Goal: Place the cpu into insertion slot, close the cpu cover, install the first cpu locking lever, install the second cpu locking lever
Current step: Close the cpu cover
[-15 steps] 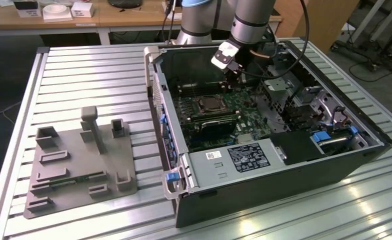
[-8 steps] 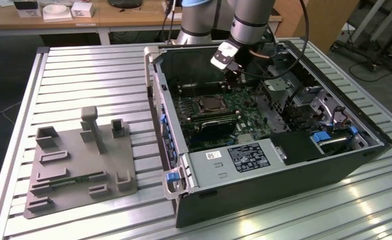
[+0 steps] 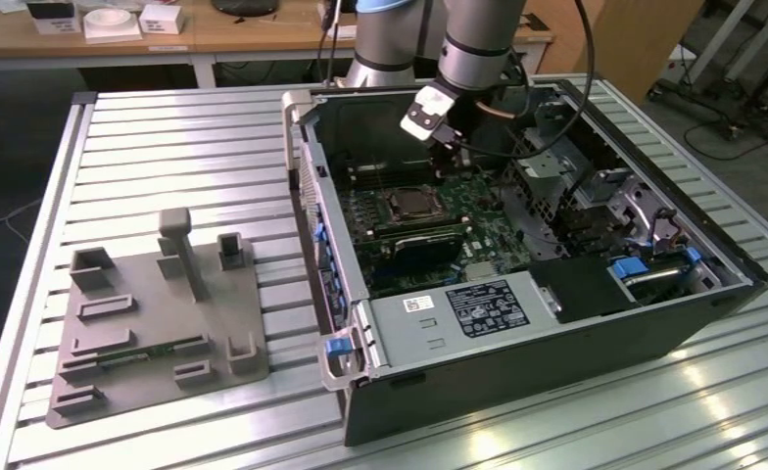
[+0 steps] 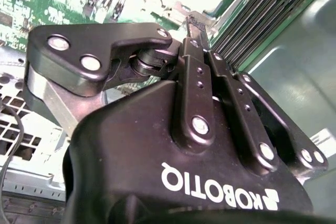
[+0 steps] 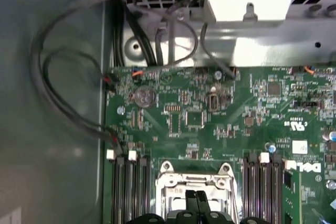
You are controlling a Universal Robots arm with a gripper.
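My black two-fingered gripper (image 3: pixel 462 155) hangs inside the open black metal computer case (image 3: pixel 554 382), above the green circuit board (image 5: pixel 210 124). My fingers (image 5: pixel 192 203) are clenched flat against each other, with nothing to be seen between them. In the exterior view the square silver-rimmed insertion slot (image 3: pixel 417 204) lies near, at about seven o'clock from my fingertips. In the first wrist view the fingertips overlap its silvery frame.

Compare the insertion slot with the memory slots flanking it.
The insertion slot is square with a silvery metal frame; the memory slots are long, narrow and dark. The insertion slot is single; the memory slots stand in banks on both sides. Both sit on the green board.
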